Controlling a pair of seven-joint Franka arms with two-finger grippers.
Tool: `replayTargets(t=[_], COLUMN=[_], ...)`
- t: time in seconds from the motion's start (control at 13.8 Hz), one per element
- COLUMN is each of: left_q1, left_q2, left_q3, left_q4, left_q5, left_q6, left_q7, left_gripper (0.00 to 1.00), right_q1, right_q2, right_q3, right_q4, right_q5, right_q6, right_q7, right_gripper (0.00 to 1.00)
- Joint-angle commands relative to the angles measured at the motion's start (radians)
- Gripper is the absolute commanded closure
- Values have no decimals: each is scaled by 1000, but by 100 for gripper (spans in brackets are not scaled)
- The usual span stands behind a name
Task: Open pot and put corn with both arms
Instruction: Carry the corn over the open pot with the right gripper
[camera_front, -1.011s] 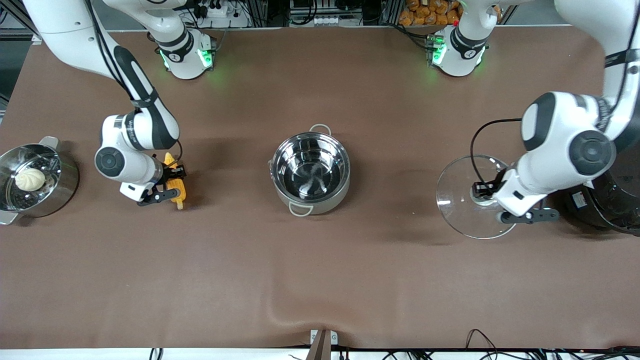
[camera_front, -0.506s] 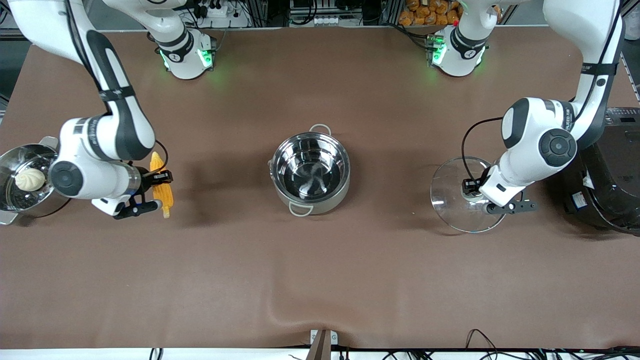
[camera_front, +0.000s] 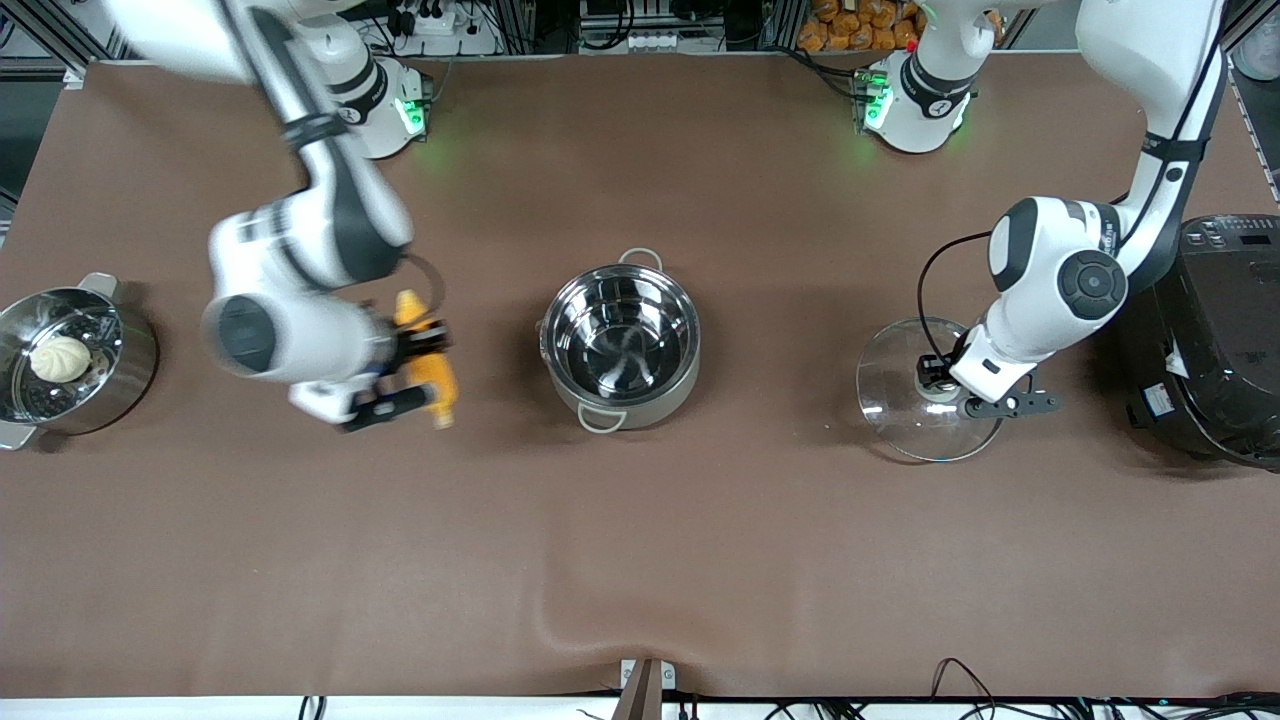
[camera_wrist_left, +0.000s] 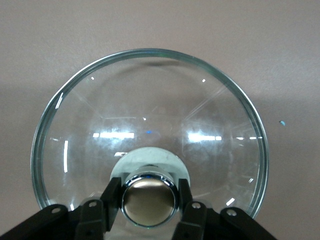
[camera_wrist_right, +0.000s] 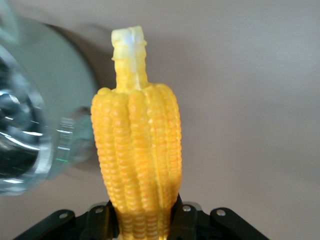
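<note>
The pot (camera_front: 620, 345) stands open and empty at the table's middle. My right gripper (camera_front: 418, 362) is shut on the yellow corn (camera_front: 440, 392) and holds it in the air over the cloth between the steamer and the pot. In the right wrist view the corn (camera_wrist_right: 137, 150) stands out from the gripper (camera_wrist_right: 140, 220), stub end away, with the pot's steel wall (camera_wrist_right: 30, 140) beside it. My left gripper (camera_front: 935, 385) is shut on the knob of the glass lid (camera_front: 890, 390), low at the left arm's end of the table. The left wrist view shows the gripper (camera_wrist_left: 148, 192), the knob (camera_wrist_left: 149, 202) and the lid (camera_wrist_left: 150, 115).
A steel steamer pot (camera_front: 125, 385) with a white bun (camera_front: 60, 358) stands at the right arm's end of the table. A big black rice cooker (camera_front: 1215, 340) stands at the left arm's end, close beside the lid.
My right gripper has lifted the corn and swung it from near the steamer toward the pot. My left gripper has lowered the lid and drawn it slightly toward the pot.
</note>
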Motion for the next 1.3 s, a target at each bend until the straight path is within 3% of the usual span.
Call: replayTargets(t=[0.0, 0.36, 1.08, 1.23], left_q1=[17, 17, 17, 21], left_q2=[-12, 19, 67, 76], left_q3=[-11, -11, -9, -9], left_q4=[-28, -31, -17, -17], left_q5=[-4, -4, -4, -5], left_q6=[47, 71, 110, 110], left_q7=[20, 20, 18, 18], left_gripper=[100, 100, 100, 29], right_q1=[113, 220, 303, 306], right_q2=[109, 265, 365, 367], right_q3=[-15, -17, -23, -21], right_q4=[158, 367, 430, 424], right_q5=[86, 93, 81, 71], right_q6=[-22, -77, -4, 16], right_q7=[131, 212, 288, 288], right_gripper=[100, 100, 100, 100])
